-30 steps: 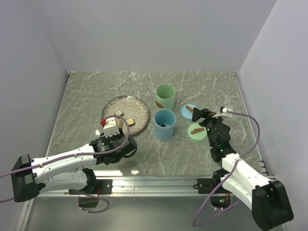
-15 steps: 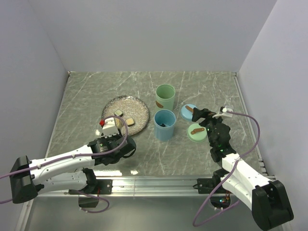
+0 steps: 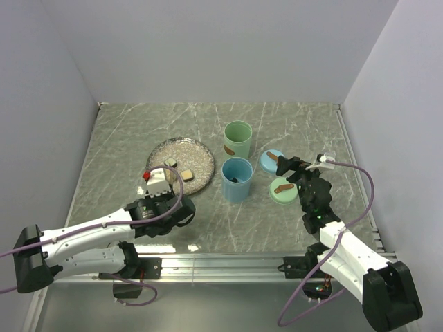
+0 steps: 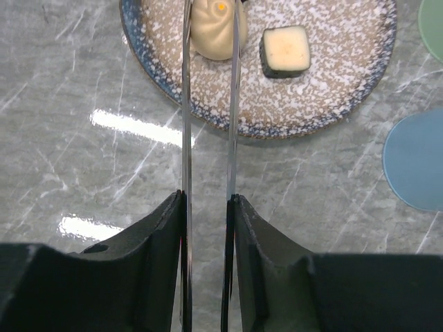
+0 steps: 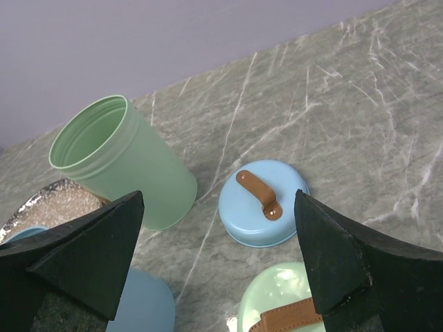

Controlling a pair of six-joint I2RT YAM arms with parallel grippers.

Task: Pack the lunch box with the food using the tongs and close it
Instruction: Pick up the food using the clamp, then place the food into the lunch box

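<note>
Tongs [image 4: 185,124] up front, clamped between the fingers of the left gripper [image 4: 206,204], both silver arms squeezed close and reaching out over the speckled plate [image 4: 332,90]. The tongs' tips straddle a beige ball [image 4: 216,34]. Whether they actually pinch it is hard to tell, as the ends run off the wrist view. A dark-and-white cube [image 4: 284,50] sits just beside the ball. Across the table, the right gripper [image 5: 218,207] hangs spread wide, holding nothing, by the blue lid [image 5: 291,200] and green lid [image 5: 273,294], near the green cup [image 5: 121,162].
</note>
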